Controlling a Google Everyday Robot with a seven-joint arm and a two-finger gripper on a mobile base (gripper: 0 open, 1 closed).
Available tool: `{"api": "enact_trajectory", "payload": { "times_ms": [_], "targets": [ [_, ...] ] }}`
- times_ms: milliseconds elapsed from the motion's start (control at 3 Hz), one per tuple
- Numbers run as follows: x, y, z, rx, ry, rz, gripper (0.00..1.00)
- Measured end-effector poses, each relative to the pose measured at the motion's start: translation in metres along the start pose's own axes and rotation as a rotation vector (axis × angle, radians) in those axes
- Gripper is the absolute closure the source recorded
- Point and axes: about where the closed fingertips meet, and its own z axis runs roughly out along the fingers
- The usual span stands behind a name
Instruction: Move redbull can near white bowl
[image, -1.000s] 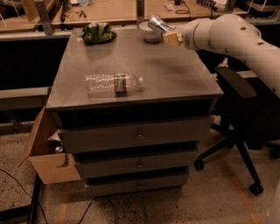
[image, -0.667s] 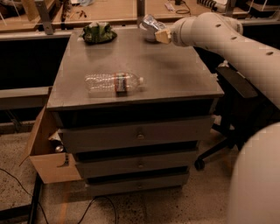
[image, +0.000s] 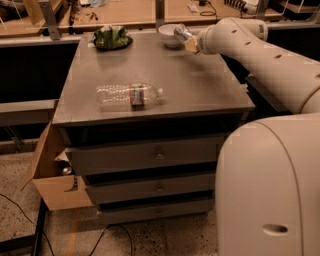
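The redbull can (image: 182, 34) is a slim shiny silver can, tilted and held off the table at the far right of the cabinet top. My gripper (image: 190, 43) is shut on it at the end of the white arm that reaches in from the right. The white bowl (image: 168, 36) stands upright on the far edge of the cabinet top, just left of the can and partly hidden by it. The can's end is right beside the bowl's rim.
A clear water bottle (image: 129, 95) with a red-and-white label lies on its side near the front of the grey cabinet top (image: 200, 90). A dark plate with a green bag (image: 112, 37) sits at the far left. An open cardboard box (image: 50, 175) stands left of the drawers. My white body (image: 270, 190) fills the lower right.
My arm has carried the can a little lower, beside the white bowl. My body has come into view at the lower right.
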Motion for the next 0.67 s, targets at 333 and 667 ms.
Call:
{"api": "enact_trajectory", "payload": {
  "times_ms": [333,667],
  "targets": [
    [0.013,-0.011,0.018,0.011,0.028,0.032,1.00],
    [0.023,-0.008,0.037,-0.028,0.040,0.063,0.82]
  ]
}}
